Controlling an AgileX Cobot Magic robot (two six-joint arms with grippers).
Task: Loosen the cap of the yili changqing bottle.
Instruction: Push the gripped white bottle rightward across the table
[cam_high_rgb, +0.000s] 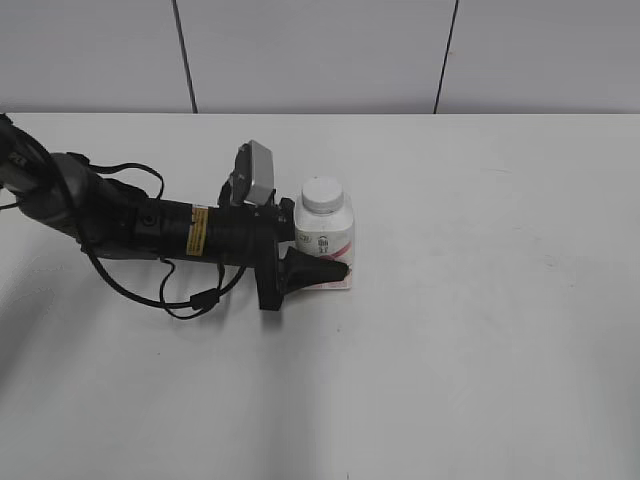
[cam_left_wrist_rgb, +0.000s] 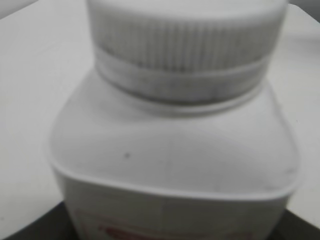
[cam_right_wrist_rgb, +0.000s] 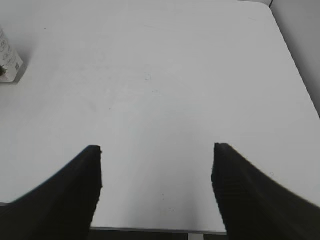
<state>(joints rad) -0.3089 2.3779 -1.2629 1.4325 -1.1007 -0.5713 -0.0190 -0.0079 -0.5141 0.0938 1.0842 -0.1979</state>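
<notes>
The yili changqing bottle (cam_high_rgb: 331, 233) stands upright near the middle of the white table, its white ribbed cap (cam_high_rgb: 324, 194) on the neck. My left gripper (cam_high_rgb: 322, 264) reaches in from the left and is shut on the bottle's lower body; one black finger lies across the front of the label, the other is hidden behind. The left wrist view is filled by the bottle's shoulders (cam_left_wrist_rgb: 170, 150) and cap (cam_left_wrist_rgb: 185, 40), with dark finger edges in the bottom corners. My right gripper (cam_right_wrist_rgb: 157, 165) is open and empty over bare table, out of the exterior view. A corner of the bottle (cam_right_wrist_rgb: 7, 60) shows at the far left of the right wrist view.
The left arm and its looped black cables (cam_high_rgb: 150, 240) lie low across the table's left side. The table's front edge (cam_right_wrist_rgb: 150, 231) runs just below the right gripper's fingers. A grey panelled wall (cam_high_rgb: 320, 55) stands behind the table.
</notes>
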